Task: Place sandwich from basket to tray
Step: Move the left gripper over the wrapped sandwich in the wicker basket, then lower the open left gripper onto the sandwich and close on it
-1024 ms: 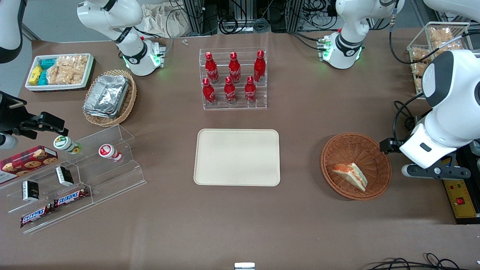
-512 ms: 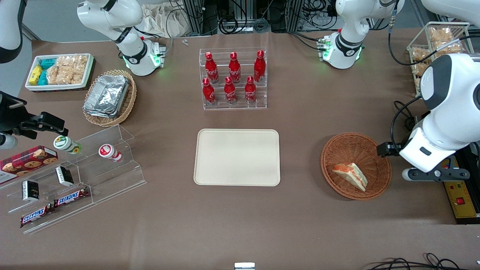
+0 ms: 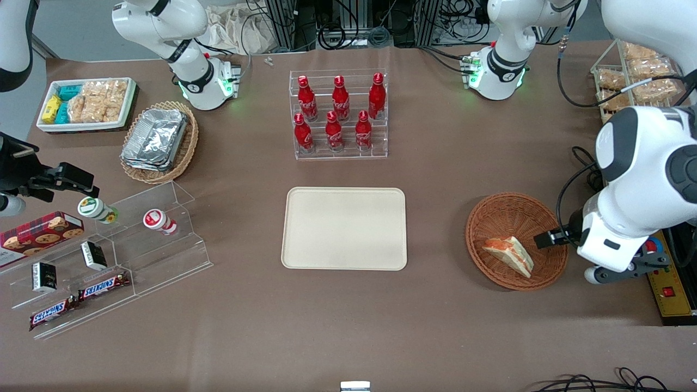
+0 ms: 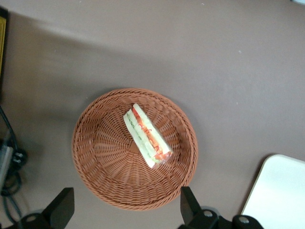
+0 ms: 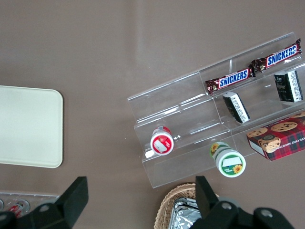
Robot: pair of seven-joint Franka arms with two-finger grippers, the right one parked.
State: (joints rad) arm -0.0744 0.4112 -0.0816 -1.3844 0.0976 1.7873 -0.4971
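Observation:
The sandwich, a white wedge with orange and green filling, lies in the round reddish-brown wicker basket. My left gripper hangs open above the basket's rim on the working arm's side, apart from the sandwich, with nothing between its fingers. The cream tray lies flat beside the basket, toward the middle of the table, with nothing on it.
A clear rack of red bottles stands farther from the front camera than the tray. A yellow control box and cables lie beside the basket at the table's edge. A clear stepped shelf of snacks stands toward the parked arm's end.
My left arm has come down and nearer to the front camera, bringing the open gripper from beside the basket to above its rim. The sandwich has not moved.

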